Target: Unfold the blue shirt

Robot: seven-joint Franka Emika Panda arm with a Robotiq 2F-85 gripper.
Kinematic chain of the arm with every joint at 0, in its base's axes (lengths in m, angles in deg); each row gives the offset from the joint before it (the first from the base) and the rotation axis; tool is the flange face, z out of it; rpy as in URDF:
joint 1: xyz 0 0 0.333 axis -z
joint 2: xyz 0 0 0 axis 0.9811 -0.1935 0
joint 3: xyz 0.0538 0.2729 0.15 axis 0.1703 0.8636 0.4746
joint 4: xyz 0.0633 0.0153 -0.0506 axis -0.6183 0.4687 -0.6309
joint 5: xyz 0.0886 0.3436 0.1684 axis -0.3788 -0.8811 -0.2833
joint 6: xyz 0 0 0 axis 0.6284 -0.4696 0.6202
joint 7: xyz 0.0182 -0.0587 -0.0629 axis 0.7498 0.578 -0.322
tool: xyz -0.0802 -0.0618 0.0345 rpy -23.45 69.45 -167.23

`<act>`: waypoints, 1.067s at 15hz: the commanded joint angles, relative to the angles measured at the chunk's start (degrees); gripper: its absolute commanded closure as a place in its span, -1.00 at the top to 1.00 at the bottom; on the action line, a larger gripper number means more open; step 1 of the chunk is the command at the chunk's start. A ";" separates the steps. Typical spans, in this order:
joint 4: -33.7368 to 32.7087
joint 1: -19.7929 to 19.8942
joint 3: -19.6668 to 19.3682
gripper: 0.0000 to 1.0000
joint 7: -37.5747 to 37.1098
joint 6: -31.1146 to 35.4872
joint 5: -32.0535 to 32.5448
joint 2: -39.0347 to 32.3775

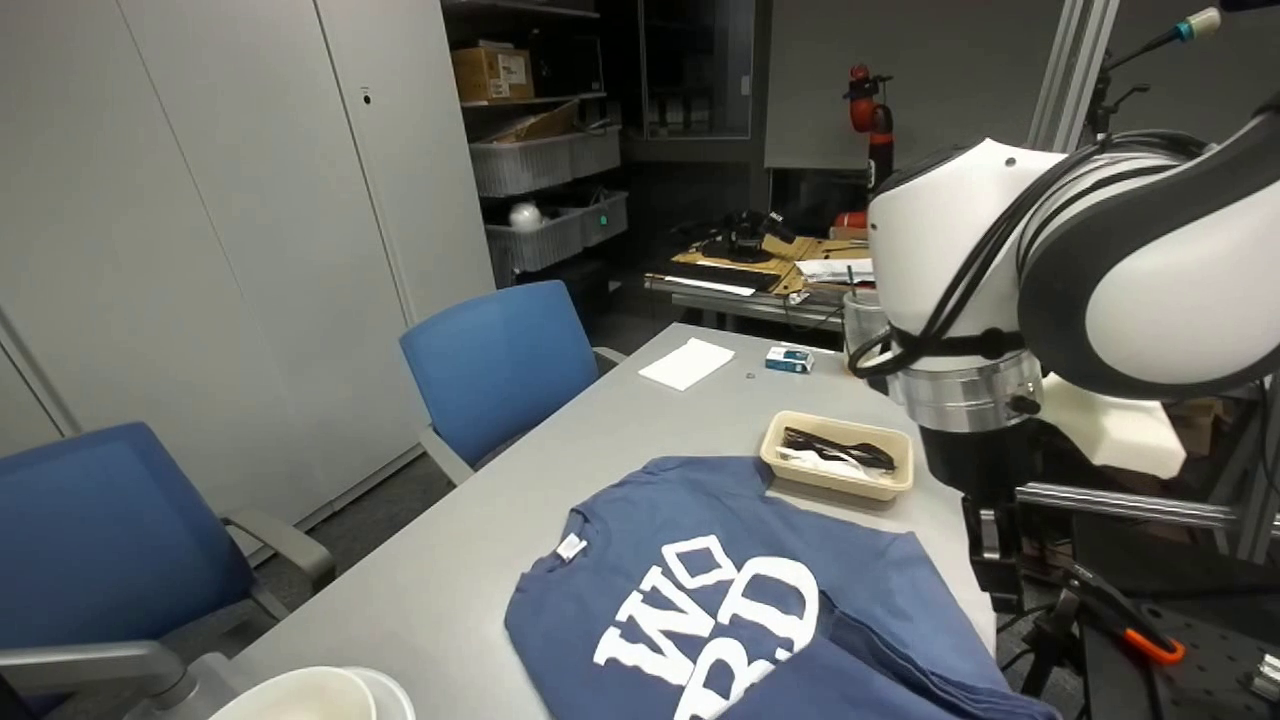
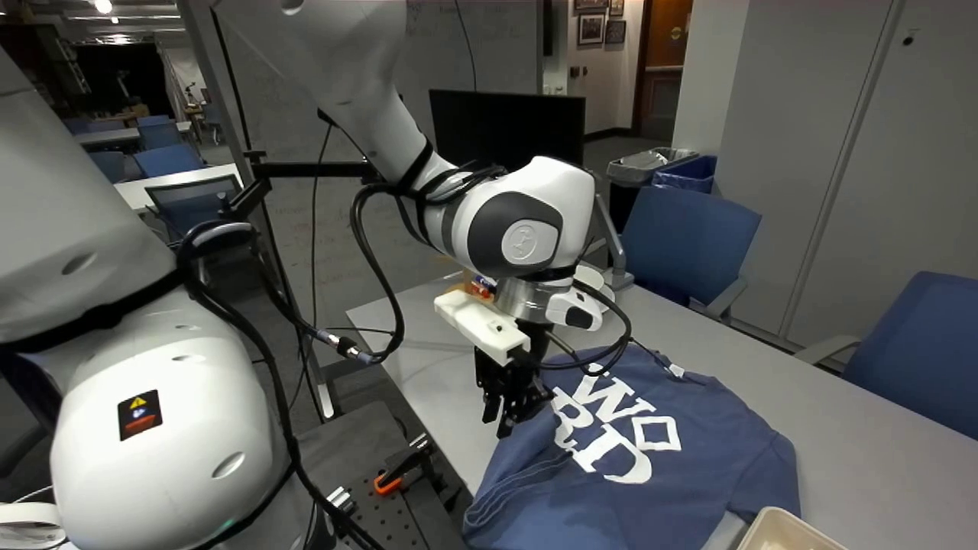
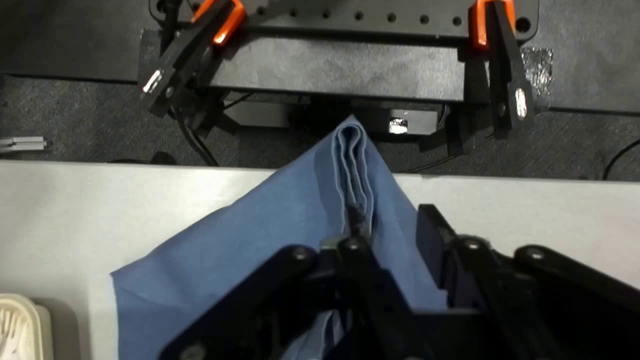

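Note:
The blue shirt [image 1: 640, 530] lies on the grey table with white block letters facing up; it also shows in an exterior view [image 2: 718, 435]. Its lower part is doubled over. In the wrist view the shirt [image 3: 240, 260] has a pointed corner with several stacked hem edges, and the tip reaches past the table's edge. My gripper [image 3: 392, 220] is open with its fingers apart. The left finger overlaps the stacked hems; the right finger is beside the cloth's right edge. I cannot tell whether they touch. The gripper also shows in both exterior views [image 1: 998, 585] [image 2: 504, 418], near the table's robot-side edge.
A small beige tray [image 1: 835, 488] with dark and white utensils stands against the shirt. White bowls [image 1: 300, 695], a white paper [image 1: 688, 363] and a small blue-white box [image 1: 789, 360] are on the table. Orange-handled clamps [image 3: 182, 60] hold the robot base beyond the table's edge.

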 commanded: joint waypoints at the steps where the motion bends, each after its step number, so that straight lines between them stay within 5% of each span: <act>1: -0.84 1.94 0.98 0.31 3.03 -4.78 -0.96 0.06; 6: -5.53 2.15 0.57 0.99 8.58 -1.71 -1.23 -4.06; 10: -10.96 2.49 0.47 1.00 14.06 4.49 -1.23 -12.01; 16: -16.73 6.30 2.04 1.00 37.15 9.06 -6.77 -24.27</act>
